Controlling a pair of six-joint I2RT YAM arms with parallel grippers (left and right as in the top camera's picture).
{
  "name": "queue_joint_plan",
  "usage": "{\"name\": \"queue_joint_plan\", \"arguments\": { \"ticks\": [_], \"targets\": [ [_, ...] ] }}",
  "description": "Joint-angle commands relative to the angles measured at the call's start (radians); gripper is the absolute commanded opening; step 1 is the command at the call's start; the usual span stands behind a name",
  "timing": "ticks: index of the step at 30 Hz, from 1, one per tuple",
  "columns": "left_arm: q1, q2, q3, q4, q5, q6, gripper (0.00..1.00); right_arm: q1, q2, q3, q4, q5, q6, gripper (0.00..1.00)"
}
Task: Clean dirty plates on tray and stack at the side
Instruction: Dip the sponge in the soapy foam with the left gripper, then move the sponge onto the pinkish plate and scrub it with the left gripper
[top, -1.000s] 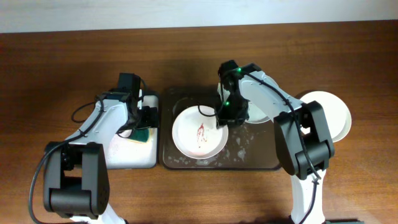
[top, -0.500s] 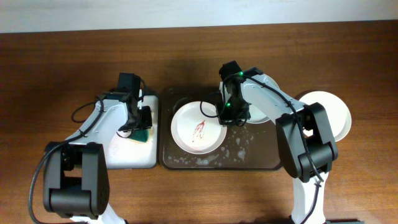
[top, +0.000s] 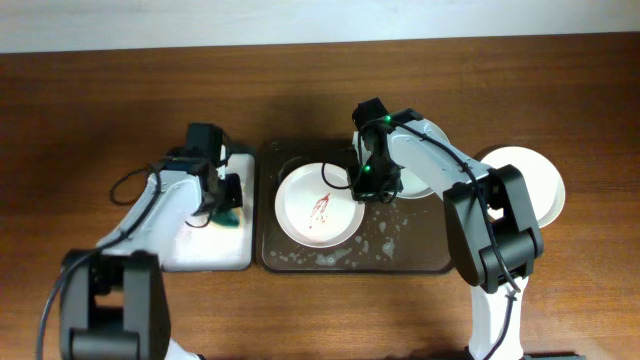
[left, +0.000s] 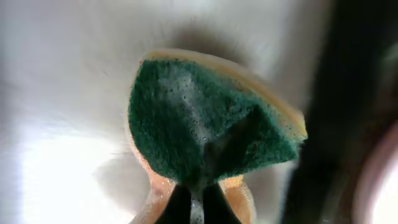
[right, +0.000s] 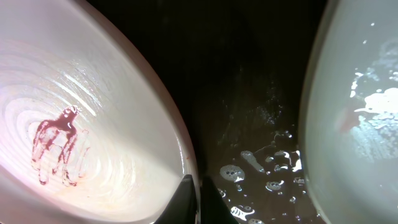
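A white plate with red smears sits at the left of the dark brown tray. My right gripper is shut on its right rim. In the right wrist view the black fingers pinch the rim of this smeared plate, with the wet tray beyond. A second plate with foam on it lies to the right, mostly under the arm in the overhead view. My left gripper is shut on a green-and-yellow sponge, over the white tray.
A third white plate rests on the wooden table right of the brown tray. The white tray lies just left of the brown tray. Soap foam dots the brown tray's front.
My left gripper has closed on the sponge. My right gripper has closed on the smeared plate's rim, and the plate has shifted slightly towards the back.
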Motion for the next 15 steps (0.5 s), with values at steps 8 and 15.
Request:
{"name": "queue_joint_plan", "arguments": {
  "ticks": [8, 15],
  "targets": [
    [0.002, -0.224, 0.050, 0.009, -0.057, 0.002, 0.00, 0.005, 0.000, -0.020, -0.003, 0.006, 0.004, 0.04],
    [0.002, -0.325, 0.050, 0.058, -0.166, 0.002, 0.00, 0.005, 0.000, -0.020, -0.003, 0.006, 0.004, 0.04]
  ]
}}
